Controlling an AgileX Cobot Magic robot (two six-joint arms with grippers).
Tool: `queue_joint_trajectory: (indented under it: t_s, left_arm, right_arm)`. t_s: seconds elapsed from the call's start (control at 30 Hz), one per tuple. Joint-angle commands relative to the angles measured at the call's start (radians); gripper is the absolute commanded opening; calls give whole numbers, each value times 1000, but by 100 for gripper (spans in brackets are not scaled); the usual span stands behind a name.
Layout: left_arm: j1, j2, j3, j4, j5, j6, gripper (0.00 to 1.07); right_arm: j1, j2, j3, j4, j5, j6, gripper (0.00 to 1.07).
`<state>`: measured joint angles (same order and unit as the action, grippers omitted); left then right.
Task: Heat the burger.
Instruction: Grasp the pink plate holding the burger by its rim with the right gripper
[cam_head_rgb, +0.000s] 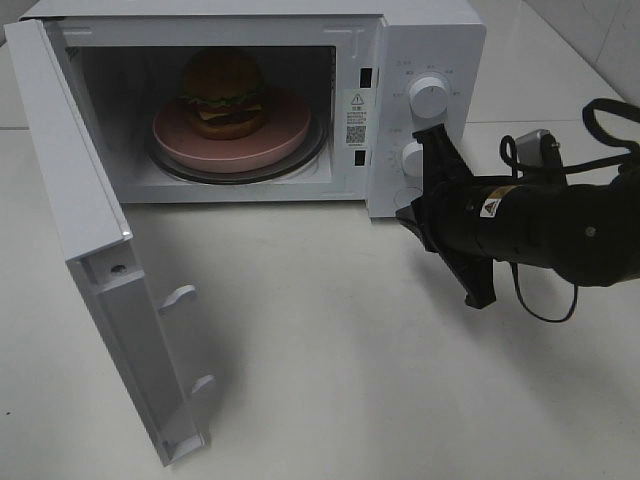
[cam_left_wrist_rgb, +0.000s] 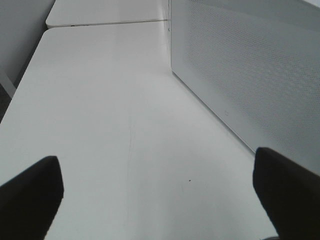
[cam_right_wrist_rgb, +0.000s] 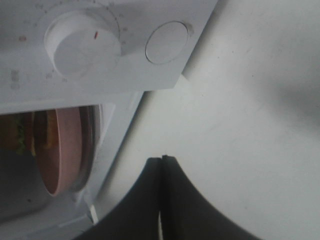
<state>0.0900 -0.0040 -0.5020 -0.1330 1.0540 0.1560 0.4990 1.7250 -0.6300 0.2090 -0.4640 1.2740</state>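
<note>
A white microwave oven (cam_head_rgb: 430, 40) is recorded at 12 o'clock on the worktop (cam_head_rgb: 330, 350). Its door (cam_head_rgb: 90, 250) is swung fully open toward 8 o'clock. The burger (cam_head_rgb: 222, 92) is found inside the cavity, upright on a round pink plate (cam_head_rgb: 275, 140). The plate is carried by the glass turntable (cam_head_rgb: 314, 152).

The right arm (cam_head_rgb: 545, 225) is noted entering from 3 o'clock and is directed at the control panel. The right jaws are observed pressed together, tip to tip. They are placed just beside the lower knob (cam_head_rgb: 412, 158), at its 3 o'clock; contact with it cannot be confirmed. An upper knob (cam_head_rgb: 430, 97) is seen above, and a round button (cam_right_wrist_rgb: 166, 42) lies beside the lower knob at the panel's corner.

The left jaws are seen only in the left wrist view. Their dark fingers (cam_left_wrist_rgb: 30, 195) are spread wide apart over bare worktop, alongside the oven's open door.
</note>
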Motion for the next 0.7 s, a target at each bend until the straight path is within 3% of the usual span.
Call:
queue_joint_trajectory:
  t_s: [0.03, 0.27, 0.7]
  left_arm:
    - [4, -20, 3, -8, -13, -1, 98]
    - [4, -20, 3, -8, -13, -1, 98]
    - [4, -20, 3, -8, -13, -1, 98]
  right_arm:
    - [-9, -65, 3, -36, 145, -155, 0]
    - [-9, -143, -23, -13, 367, -442, 1]
    - [-9, -233, -184, -12, 867, -930, 4]
